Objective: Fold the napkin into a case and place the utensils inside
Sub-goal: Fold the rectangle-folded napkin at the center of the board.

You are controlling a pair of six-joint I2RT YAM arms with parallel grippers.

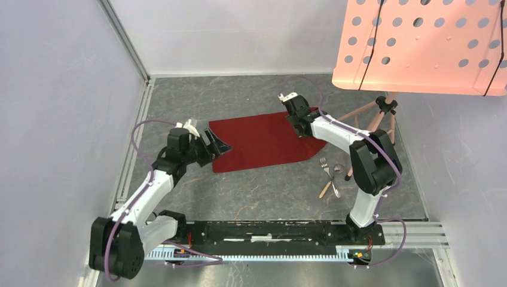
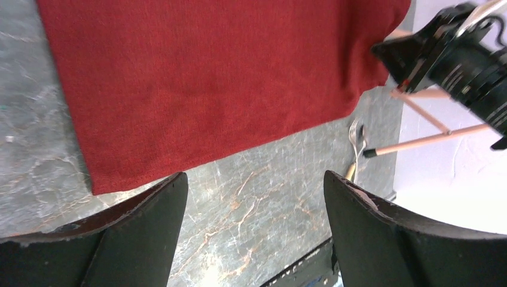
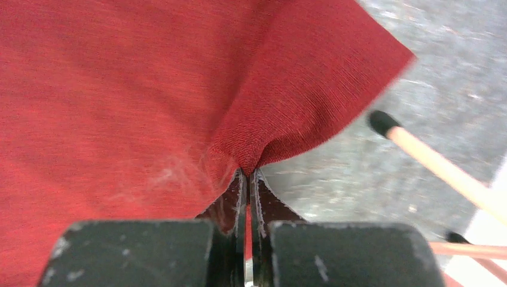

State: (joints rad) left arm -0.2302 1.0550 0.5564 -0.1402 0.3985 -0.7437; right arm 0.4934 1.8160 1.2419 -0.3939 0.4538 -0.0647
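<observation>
We see the dark red napkin (image 1: 263,142) lying flat on the grey surface (image 1: 257,191), its right edge pinched in the right tool (image 3: 248,174), while the left tool (image 1: 216,146) hangs spread wide at its left edge.

We hold our left arm low and stretched forward, and its end effector (image 2: 254,176) has both fingers spread wide apart. Our right arm bends in toward the middle, its end effector (image 3: 248,176) pinched tight on the napkin (image 3: 119,89).
</observation>
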